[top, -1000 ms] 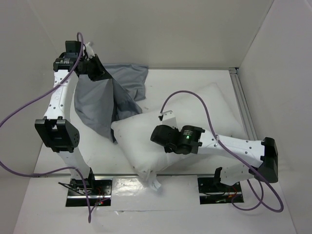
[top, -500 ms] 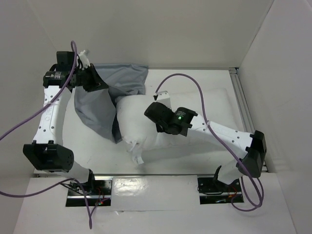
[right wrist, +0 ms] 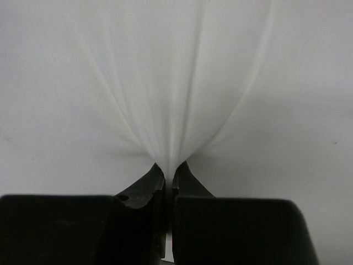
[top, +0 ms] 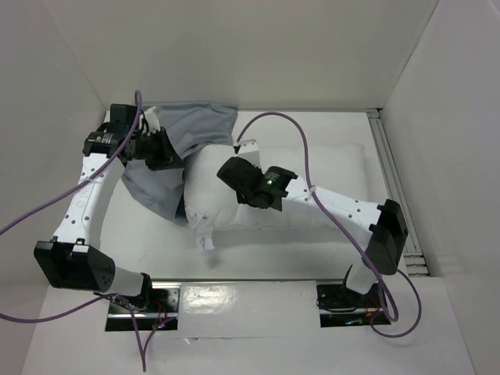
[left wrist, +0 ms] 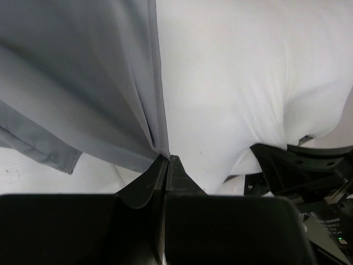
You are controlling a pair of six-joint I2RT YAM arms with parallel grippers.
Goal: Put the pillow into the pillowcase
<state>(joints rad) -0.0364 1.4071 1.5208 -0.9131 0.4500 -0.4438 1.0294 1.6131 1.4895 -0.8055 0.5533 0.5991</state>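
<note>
Your left gripper (left wrist: 167, 160) is pinched tight on the pillowcase (left wrist: 83, 72) hem. Right gripper (right wrist: 168, 168) is clamped on a pillow (right wrist: 176, 83) fold. Pillow lies between the arms, left end against the pillowcase.

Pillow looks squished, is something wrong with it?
Only pinched: the right gripper pulls the pillow into a puckered peak. The pillowcase is wrinkled, held by the left gripper. Nothing looks torn.

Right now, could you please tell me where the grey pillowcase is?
In the top view the grey pillowcase lies at the far left of the table, its hem pinched in the left gripper, and the white pillow butts against its right side.
</note>
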